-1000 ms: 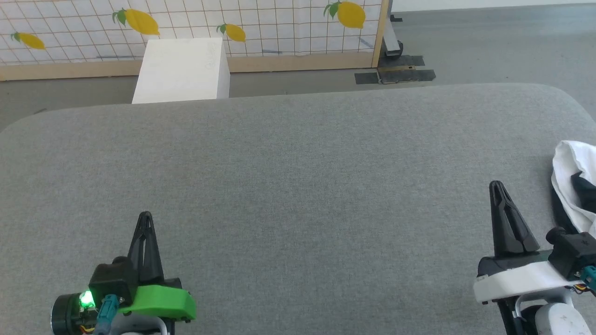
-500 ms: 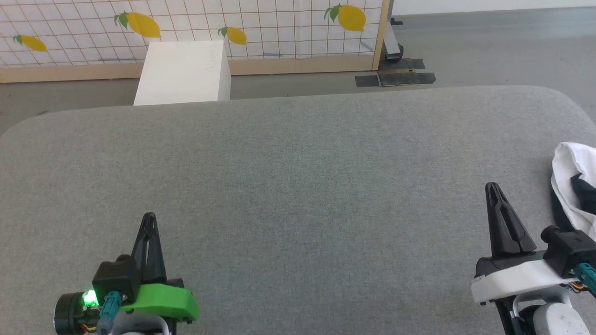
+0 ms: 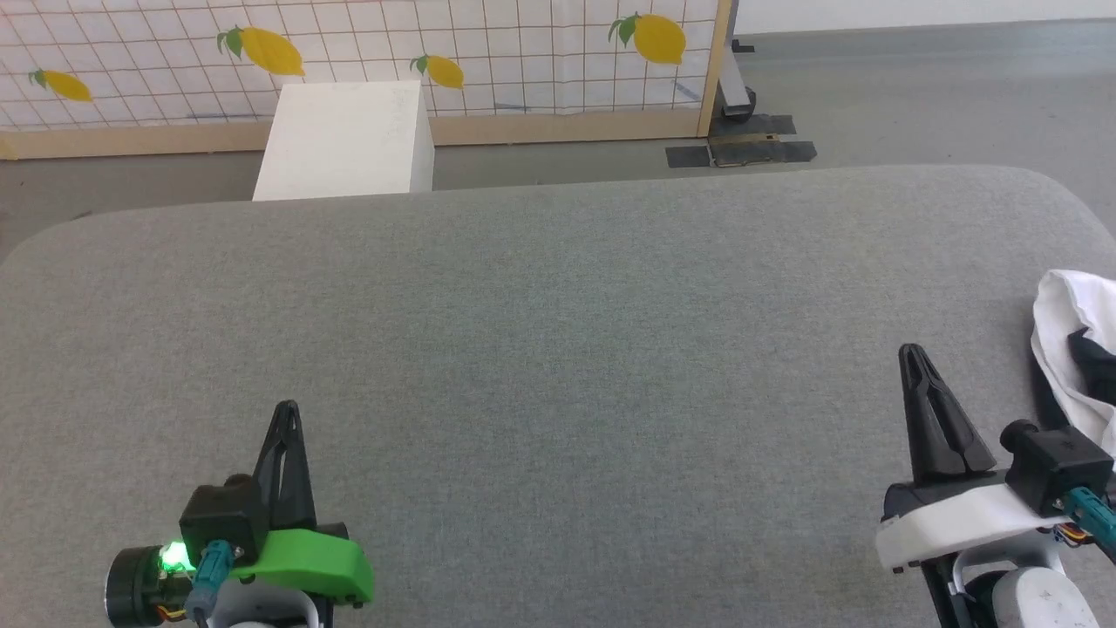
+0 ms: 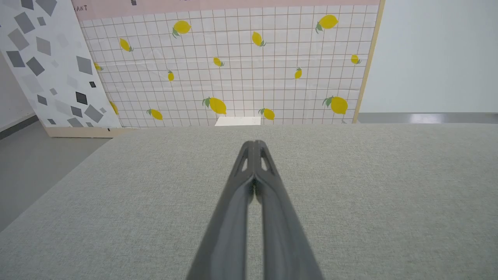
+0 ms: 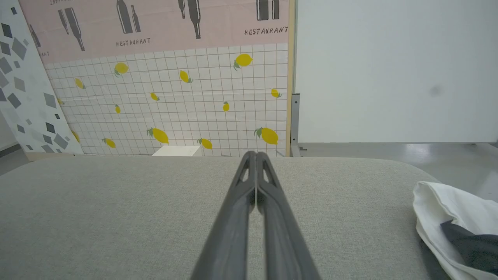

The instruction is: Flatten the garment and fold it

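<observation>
The left gripper [image 3: 286, 410] hovered well above the near left part of the grey padded surface [image 3: 558, 349]. Its two dark fingers were pressed together with nothing between them, which the left wrist view [image 4: 255, 144] confirmed. The right gripper [image 3: 911, 351] hung at the near right, also closed tight and empty, its tips meeting in its own wrist view [image 5: 255, 154].

Just to the right of that gripper, and apart from its fingers, the garment [image 3: 1065, 324] lay bunched at the surface's right edge. It was white cloth with a dark fold showing inside it [image 5: 447, 210], and it ran out of the picture on the right.

Beyond the far edge, a white box [image 3: 344, 139] stood on the grey floor [image 3: 915, 96] in front of a lemon-print screen [image 3: 523, 52]. Only its plain top and one side showed, so whether it held anything could not be told.

Compared with a second before, the whole head view had slid slightly downward, so the camera had moved. Both grippers had stayed closed and stood a little nearer the picture's middle. The garment lay in the same heap.
</observation>
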### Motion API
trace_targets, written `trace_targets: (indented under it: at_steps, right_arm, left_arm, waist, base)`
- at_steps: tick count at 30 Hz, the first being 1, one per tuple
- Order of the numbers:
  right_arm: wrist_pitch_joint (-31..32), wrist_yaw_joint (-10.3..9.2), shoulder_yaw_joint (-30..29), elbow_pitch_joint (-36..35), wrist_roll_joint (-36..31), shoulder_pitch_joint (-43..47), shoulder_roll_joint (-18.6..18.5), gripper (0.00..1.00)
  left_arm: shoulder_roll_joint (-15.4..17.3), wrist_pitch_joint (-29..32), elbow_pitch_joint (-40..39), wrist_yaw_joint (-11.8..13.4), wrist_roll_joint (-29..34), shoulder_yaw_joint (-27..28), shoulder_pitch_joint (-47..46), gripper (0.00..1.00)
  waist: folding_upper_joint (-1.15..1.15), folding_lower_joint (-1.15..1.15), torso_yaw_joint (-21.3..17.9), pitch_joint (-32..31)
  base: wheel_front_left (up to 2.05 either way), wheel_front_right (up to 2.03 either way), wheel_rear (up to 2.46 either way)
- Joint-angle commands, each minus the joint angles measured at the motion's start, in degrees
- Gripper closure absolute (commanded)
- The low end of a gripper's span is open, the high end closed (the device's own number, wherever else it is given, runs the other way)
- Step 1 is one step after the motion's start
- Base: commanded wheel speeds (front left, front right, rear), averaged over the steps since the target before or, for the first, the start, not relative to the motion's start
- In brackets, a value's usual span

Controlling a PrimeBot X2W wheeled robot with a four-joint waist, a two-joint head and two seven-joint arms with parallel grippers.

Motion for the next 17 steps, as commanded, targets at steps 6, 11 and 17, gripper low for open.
trace_targets:
  at_steps: [6, 11, 17]
  right_arm:
    - [0.94, -0.03, 0.26, -0.63, -1.09, 0.69, 0.33, 1.0]
    - [1.51, -0.04, 0.33, -0.77, -1.51, 0.77, 0.45, 1.0]
    - [2.19, -0.04, 0.41, -0.94, -2.03, 0.87, 0.6, 1.0]
  left_arm:
    - [-0.22, 0.84, -0.25, -0.38, 0.43, -0.03, -0.53, 1.0]
    - [-0.25, 1.4, -0.3, -0.54, 0.55, -0.11, -0.59, 1.0]
    - [-0.28, 2.09, -0.37, -0.73, 0.7, -0.2, -0.67, 1.0]
  waist:
    - [0.0, 0.0, 0.04, -0.18]
    - [0.0, 0.0, 0.07, -0.31]
    - [0.0, 0.0, 0.11, -0.47]
  base:
    - [0.0, 0.0, 0.0]
    - [0.0, 0.0, 0.0]
    - [0.0, 0.0, 0.0]
